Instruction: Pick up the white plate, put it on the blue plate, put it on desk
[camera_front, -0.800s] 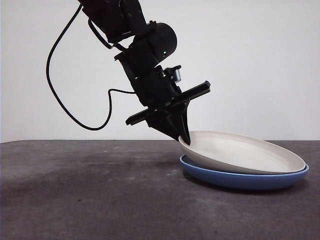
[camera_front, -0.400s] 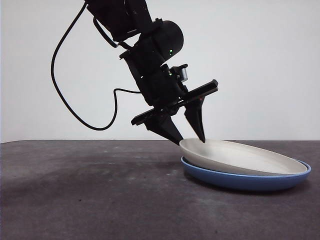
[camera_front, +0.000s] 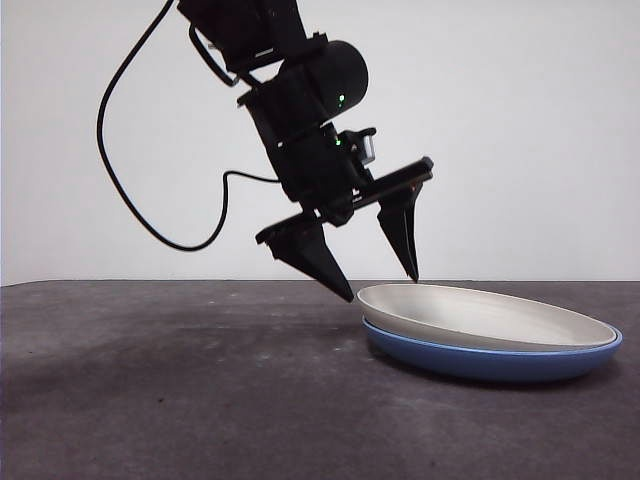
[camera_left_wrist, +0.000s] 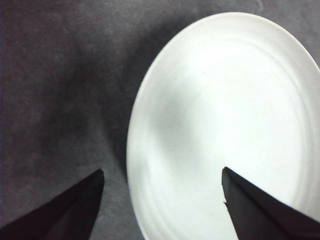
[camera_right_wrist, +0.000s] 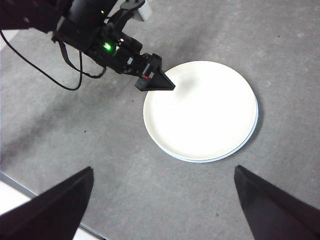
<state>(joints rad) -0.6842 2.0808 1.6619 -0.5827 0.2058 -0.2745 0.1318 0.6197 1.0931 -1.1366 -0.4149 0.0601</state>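
Observation:
The white plate (camera_front: 480, 318) lies flat, nested in the blue plate (camera_front: 490, 362), on the desk (camera_front: 180, 380) at the right. My left gripper (camera_front: 380, 288) hangs open just above the white plate's left rim, one jaw outside the rim and one over the plate, touching nothing. In the left wrist view the white plate (camera_left_wrist: 225, 125) fills the space past my left gripper (camera_left_wrist: 162, 171). From high above, the right wrist view shows the white plate (camera_right_wrist: 200, 110), a thin blue plate edge (camera_right_wrist: 252, 131) and my open, empty right gripper (camera_right_wrist: 163, 170).
The left arm and its looping black cable (camera_front: 130, 190) slant down from the upper left. The desk's pale edge (camera_right_wrist: 10, 200) shows at a corner of the right wrist view. Bare desk (camera_right_wrist: 260, 30) lies around the plates.
The left gripper let go of the white plate's rim, spread its jaws and shifted slightly sideways. The plate's raised left side dropped, so it now sits level in the blue plate.

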